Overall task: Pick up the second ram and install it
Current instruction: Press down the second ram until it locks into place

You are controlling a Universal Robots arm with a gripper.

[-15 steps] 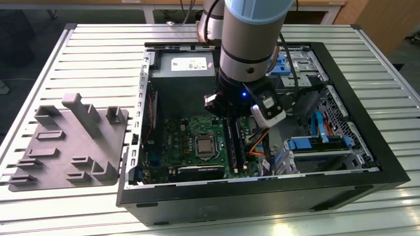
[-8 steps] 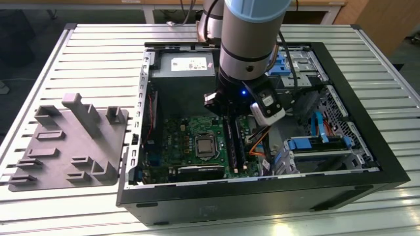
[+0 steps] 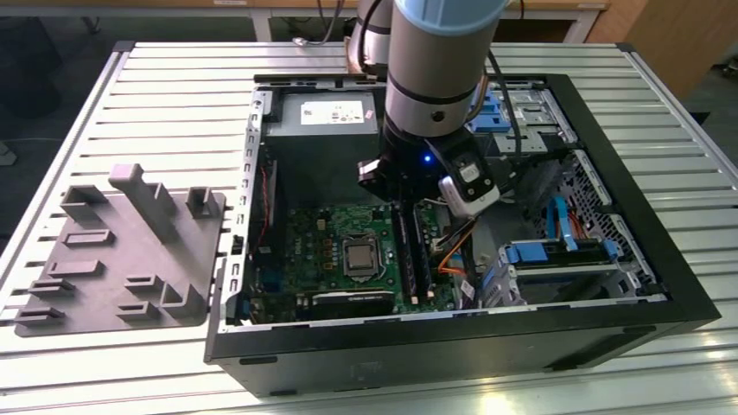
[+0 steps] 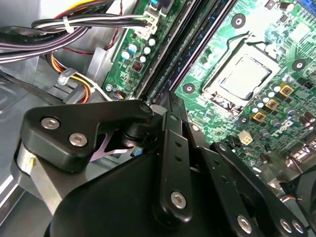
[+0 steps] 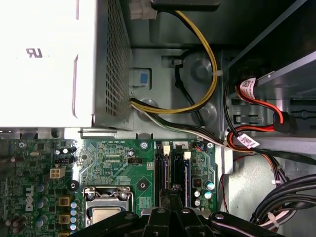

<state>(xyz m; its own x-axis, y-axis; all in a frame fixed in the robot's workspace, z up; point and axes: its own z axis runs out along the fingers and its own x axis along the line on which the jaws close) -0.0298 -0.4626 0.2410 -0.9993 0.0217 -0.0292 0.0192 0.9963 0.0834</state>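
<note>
My gripper (image 3: pixel 406 207) reaches down inside the open computer case, over the black memory slots (image 3: pixel 406 251) of the green motherboard (image 3: pixel 328 251). Its black fingers (image 4: pixel 170 116) are closed together, their tips right at the slots. In the first wrist view the gripper (image 5: pixel 173 190) points at the slots, where the second ram (image 5: pixel 186 170), a narrow black stick, stands on edge in a slot just beside the tips. Whether the tips touch it I cannot tell. The silver processor (image 5: pixel 106 212) lies next to the slots.
The power supply (image 3: pixel 323 117) fills the case's far end, with cable bundles (image 4: pixel 74 27) and red and orange wires (image 5: pixel 261 121) near the slots. Drive bays with blue clips (image 3: pixel 554 251) line the exterior view's right. A grey fixture tray (image 3: pixel 121 255) lies outside the case.
</note>
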